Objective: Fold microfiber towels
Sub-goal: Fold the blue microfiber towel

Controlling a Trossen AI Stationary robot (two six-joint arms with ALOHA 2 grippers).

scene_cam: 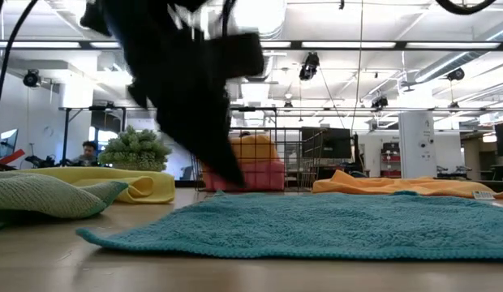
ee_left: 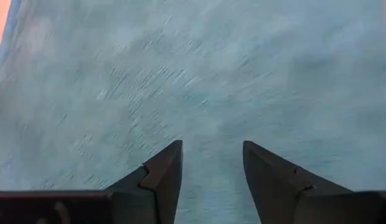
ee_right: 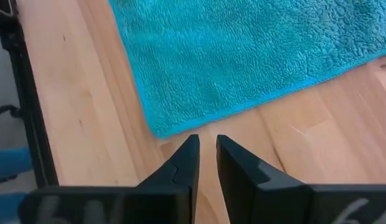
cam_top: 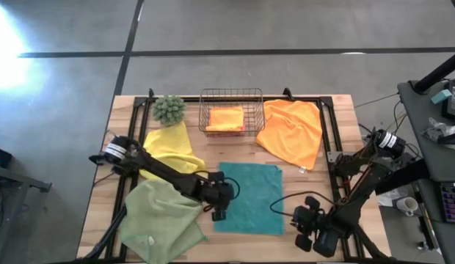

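A teal towel [cam_top: 249, 198] lies spread flat in the middle of the table. My left gripper [cam_top: 219, 213] stands over its left edge, tipped down, open, with nothing between its fingers [ee_left: 211, 146]. My right gripper [ee_right: 207, 140] is just off the towel's near right corner [ee_right: 157, 127], over bare wood. Its fingers are a narrow gap apart and hold nothing. A yellow towel [cam_top: 169, 147] and a sage green towel [cam_top: 161, 220] lie rumpled at the left. An orange towel [cam_top: 290, 132] lies at the far right.
A copper wire basket [cam_top: 231, 110] at the far middle holds a folded orange towel [cam_top: 226, 119] on a pink one [scene_cam: 260, 174]. A spiky green plant [cam_top: 169, 108] stands at its left. Bare wood shows along the near edge and right of the teal towel.
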